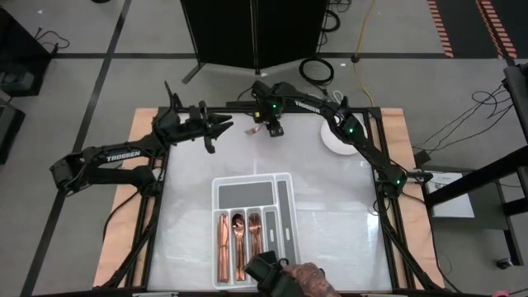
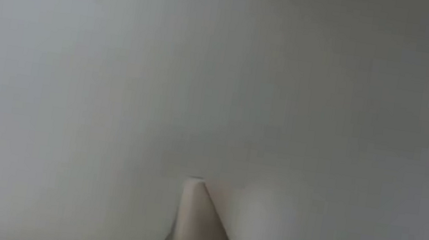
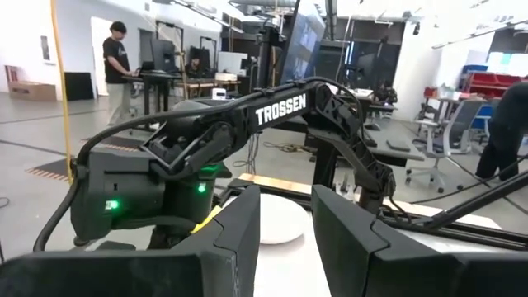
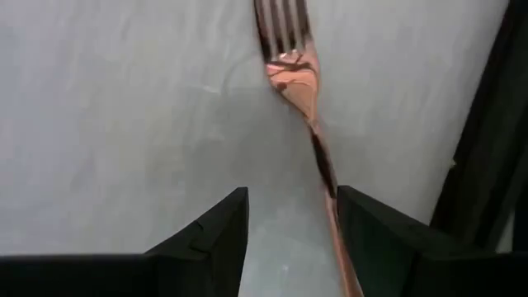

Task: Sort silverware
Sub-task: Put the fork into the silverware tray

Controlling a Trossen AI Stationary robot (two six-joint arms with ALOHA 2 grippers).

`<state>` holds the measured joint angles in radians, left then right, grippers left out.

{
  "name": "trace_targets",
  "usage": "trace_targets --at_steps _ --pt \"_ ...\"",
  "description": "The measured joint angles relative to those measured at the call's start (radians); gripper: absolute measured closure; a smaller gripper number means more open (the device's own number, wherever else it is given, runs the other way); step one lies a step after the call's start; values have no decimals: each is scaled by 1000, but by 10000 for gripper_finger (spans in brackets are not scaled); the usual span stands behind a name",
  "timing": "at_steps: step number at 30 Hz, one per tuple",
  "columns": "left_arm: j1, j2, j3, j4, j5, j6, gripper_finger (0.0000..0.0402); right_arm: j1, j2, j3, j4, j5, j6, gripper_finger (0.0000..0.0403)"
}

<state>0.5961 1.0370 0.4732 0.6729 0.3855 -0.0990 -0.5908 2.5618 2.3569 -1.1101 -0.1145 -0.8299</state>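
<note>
Lying beside right hand (image 4: 287, 216): fork (image 4: 293, 74)

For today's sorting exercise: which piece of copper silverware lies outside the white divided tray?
The copper fork on the bare table by the right tool; the others lie inside the tray.

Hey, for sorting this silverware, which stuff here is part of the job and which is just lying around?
Part of the job:
- fork on the table by the right gripper, fingers open
- silverware already in the tray
- white divided tray

Just lying about:
- round white plate
- left gripper, waiting at the table's far edge
- person's hand at the near edge
</note>
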Motion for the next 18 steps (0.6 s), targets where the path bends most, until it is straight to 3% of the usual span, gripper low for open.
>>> trace_targets --at_steps 18 --pt "0 -2 0 0 7 -25 291 -66 8 -2 -71 -59 -72 227"
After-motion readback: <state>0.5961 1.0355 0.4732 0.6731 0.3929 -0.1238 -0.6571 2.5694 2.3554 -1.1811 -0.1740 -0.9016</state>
